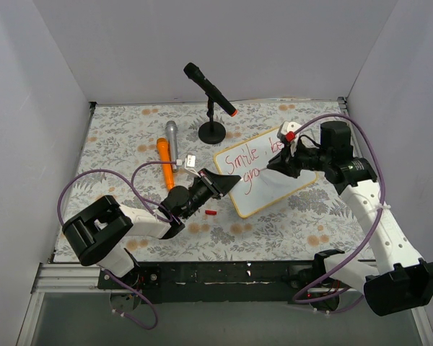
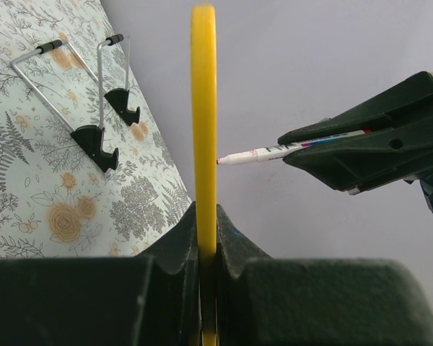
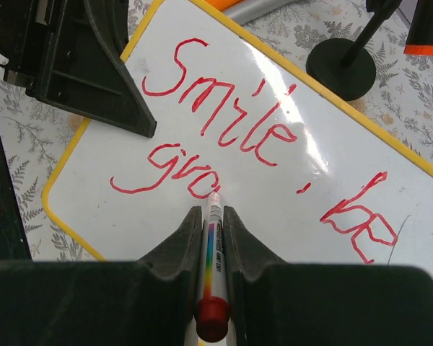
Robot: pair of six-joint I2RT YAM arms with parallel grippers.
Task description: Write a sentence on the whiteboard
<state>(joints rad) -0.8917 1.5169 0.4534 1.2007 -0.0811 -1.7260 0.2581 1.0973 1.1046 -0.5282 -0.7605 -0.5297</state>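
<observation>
The left hand [image 1: 229,184] is clamped on the yellow rim of the whiteboard [image 1: 280,192], I'd say to hold it steady above the table [image 1: 123,144] under the pen. The board sits right of centre, between both hands. The right hand [image 3: 211,213] pinches a marker [image 3: 211,245], its tip touching the half-done second line of the sentence [image 3: 231,126].

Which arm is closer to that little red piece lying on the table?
Left. The left end effector, clamped on the whiteboard edge, is right beside the small red piece. The right end effector holds a marker over the board's other side, clearly farther away.
</observation>
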